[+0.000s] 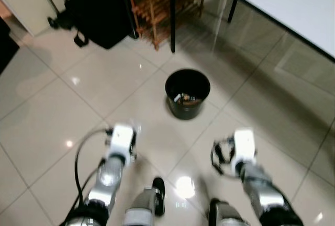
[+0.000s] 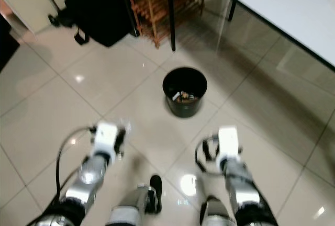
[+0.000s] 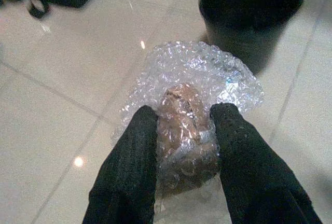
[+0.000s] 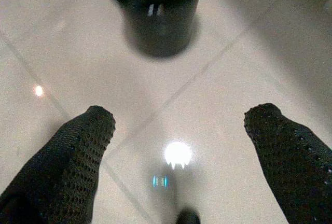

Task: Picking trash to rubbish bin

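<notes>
Item: wad of trash (image 3: pixel 192 110); a brownish lump wrapped in clear bubble wrap, the film crumpled and glinting, spreading out past the grip on all sides; the brown core is sitting squarely between the two black fingers (image 3: pixel 132 172); what the lump itself is cannot be told through the wrap.

Holder: left pincer (image 3: pixel 184 125); it is clamping the wad from both sides, fingers pressing into the wrap, seemingly so that the loose film is not slipping free while being carried; the wad is hanging above the pale tiled floor (image 1: pixel 47 116), short of the bin and not yet over its mouth.

Destination: rubbish bin (image 1: pixel 187 93); a round black bucket, open-topped, standing upright on the floor ahead of the robot and between the two arms' lines; some light and brown scraps are already lying at its bottom; judging by the task, the wad is being held toward it for dropping.

Second holder: right pincer (image 4: pixel 181 146); its fingers are standing wide apart with nothing between them, only floor and a lamp reflection showing through the gap; it is pointing toward the bin as well, probably just idling alongside.

Surroundings: a white table (image 1: pixel 282 1) on dark legs is standing beyond the bin to the right; a wooden rack (image 1: pixel 157 1) and a black bag (image 1: pixel 99 14) are sitting further back.
</notes>
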Motion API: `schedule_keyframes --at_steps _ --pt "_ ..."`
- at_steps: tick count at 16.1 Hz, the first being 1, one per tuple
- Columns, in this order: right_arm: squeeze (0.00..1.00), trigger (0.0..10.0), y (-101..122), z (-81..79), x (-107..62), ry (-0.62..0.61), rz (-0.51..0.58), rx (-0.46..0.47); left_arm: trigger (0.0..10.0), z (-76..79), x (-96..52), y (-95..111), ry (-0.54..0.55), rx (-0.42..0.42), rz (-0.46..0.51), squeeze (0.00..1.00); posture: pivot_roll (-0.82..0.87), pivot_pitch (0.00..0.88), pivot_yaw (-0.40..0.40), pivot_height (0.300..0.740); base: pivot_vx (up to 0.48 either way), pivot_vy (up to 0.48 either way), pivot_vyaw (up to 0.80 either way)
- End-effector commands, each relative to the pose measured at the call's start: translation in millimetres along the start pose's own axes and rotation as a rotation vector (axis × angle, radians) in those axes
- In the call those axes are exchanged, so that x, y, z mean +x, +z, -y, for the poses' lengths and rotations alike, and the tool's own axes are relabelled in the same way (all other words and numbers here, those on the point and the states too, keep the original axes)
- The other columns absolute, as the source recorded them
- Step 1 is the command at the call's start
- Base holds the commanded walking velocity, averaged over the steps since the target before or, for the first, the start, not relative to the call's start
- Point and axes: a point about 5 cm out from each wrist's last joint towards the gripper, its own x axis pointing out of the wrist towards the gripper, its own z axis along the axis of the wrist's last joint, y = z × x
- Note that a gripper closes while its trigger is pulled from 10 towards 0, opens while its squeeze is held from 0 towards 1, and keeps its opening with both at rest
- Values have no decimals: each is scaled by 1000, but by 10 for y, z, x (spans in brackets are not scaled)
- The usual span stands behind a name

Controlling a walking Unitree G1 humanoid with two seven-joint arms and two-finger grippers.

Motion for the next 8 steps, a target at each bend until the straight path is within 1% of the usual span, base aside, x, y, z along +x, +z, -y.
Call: schedule_keyframes --at_steps 1,2,4,8 --pt "0 10000 -243 -46 -47 18 -81 -17 10000 29 -99 -247 -17 21 -91 0 36 285 74 740 0 0 0" --pt "0 10000 -467 -29 -105 8 -168 -27 10000 66 -170 -418 -33 29 -166 0 42 284 76 740 0 0 0" --pt "0 10000 -544 -19 -133 10 -187 -23 10000 81 -224 -520 -44 35 -201 0 42 288 75 740 0 0 0" --pt "0 10000 -543 19 -112 -5 -190 -5 10000 82 -231 -559 -54 57 -221 0 48 293 77 740 0 0 0"
